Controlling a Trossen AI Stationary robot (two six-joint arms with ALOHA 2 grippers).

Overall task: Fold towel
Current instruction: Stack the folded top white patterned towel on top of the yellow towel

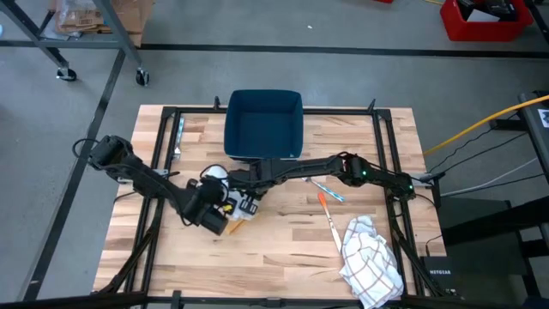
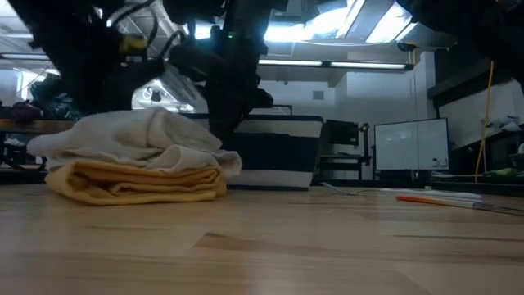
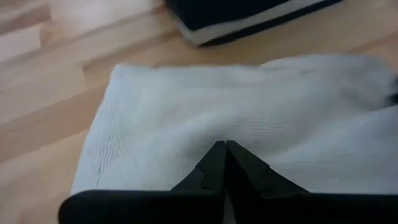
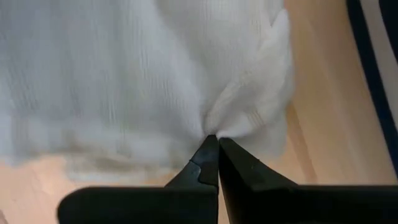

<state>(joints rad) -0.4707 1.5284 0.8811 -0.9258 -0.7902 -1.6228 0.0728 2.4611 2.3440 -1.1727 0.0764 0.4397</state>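
My right fingers (image 4: 217, 140) are closed, pinching a fold of the white towel (image 4: 143, 74). My left fingers (image 3: 224, 149) are closed over the same towel. It lies on a yellow cloth (image 2: 139, 182), mid-tabletop (image 1: 283, 245), before the blue bin (image 1: 263, 124).

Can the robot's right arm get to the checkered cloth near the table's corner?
Probably yes. The checkered cloth lies in the open on the right arm's side, nothing on it. But the right pincer is shut on the white towel, so it must let go first.
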